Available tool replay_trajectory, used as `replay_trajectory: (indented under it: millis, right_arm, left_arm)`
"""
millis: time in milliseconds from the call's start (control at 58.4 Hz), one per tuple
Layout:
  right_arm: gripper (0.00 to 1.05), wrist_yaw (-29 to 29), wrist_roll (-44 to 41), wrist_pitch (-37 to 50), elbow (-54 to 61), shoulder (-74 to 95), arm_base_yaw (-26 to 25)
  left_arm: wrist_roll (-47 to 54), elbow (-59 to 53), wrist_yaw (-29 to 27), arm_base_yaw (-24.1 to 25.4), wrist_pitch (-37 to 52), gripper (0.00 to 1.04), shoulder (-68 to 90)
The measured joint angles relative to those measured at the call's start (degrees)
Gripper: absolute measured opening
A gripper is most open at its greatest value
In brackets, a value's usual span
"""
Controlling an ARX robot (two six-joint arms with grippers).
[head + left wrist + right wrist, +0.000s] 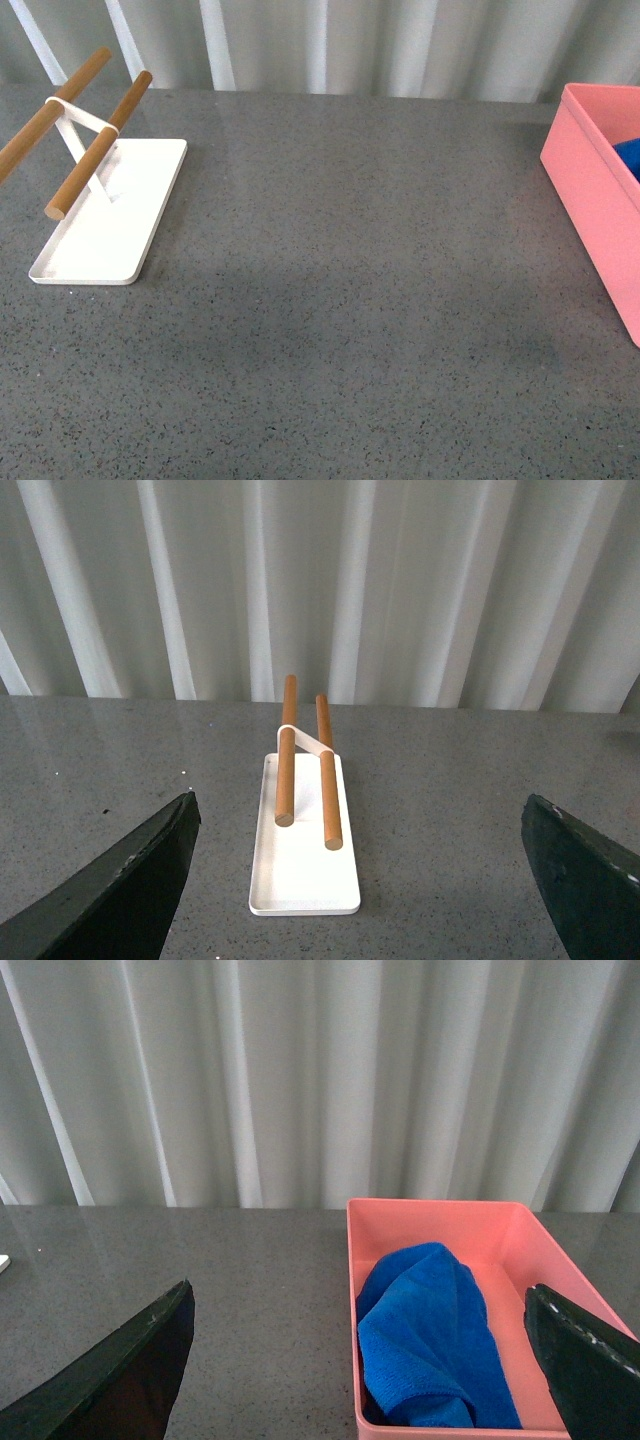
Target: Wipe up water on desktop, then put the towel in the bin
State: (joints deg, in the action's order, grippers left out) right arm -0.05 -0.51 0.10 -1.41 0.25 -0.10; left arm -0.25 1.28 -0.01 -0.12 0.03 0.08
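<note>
Both end effectors are showing only in their own wrist views. Two dark fingers [130,880] of the left gripper [360,880] are sitting at the lower corners of the left wrist frame, spread wide apart and pinching nothing. Likewise two dark fingers [120,1365] of the right gripper [365,1365] are sitting at the lower corners of the right wrist frame, also spread wide with nothing between them. Neither arm is appearing in the front view.

One wide dark grey speckled stone-like desktop [360,300] is filling most of the front view. One salmon-pink rectangular plastic bin [590,190] is standing at the right edge of that frame, partly cut off. One bright royal-blue soft microfibre towel [430,1340] is lying crumpled inside the bin, covering much of its floor toward the lower part of the right wrist frame; in the front view only a small blue patch is peeking over the bin's wall at the right edge.

One flat white rectangular tray [120,235] is resting on the desktop at the upper left of the front view, well apart from the bin. Two round wooden rods [286,770] are lying side by side above it, tilted upward, joined by one white crosspiece [308,742]. Pale pleated curtains [330,45] are hanging along the top of all three frames.
</note>
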Motion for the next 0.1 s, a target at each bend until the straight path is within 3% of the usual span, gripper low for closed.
replay_trajectory:
  millis: [103]
  right_arm:
    - [0.98, 0.0, 0.0, 0.0, 0.0, 0.0, 0.0]
  left_arm:
    - [0.0, 0.0, 0.0, 0.0, 0.0, 0.98, 0.0]
